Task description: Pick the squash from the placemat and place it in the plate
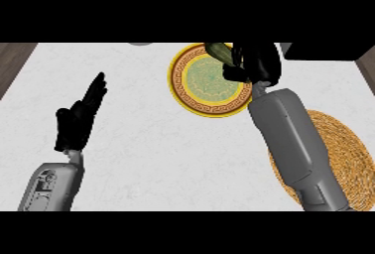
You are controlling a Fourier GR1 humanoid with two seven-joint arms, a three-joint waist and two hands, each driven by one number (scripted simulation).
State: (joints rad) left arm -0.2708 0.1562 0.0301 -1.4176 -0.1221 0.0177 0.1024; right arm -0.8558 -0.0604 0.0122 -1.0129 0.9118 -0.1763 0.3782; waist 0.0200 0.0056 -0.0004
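The dark green elongated squash [218,51] sits above the yellow-rimmed round patterned plate [192,99], clasped by the curled black right hand [256,62]. The black left hand [82,116] rests open, fingers straight.

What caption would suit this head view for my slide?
Right hand holds the squash over the plate, placemat at the near right; left hand rests open.
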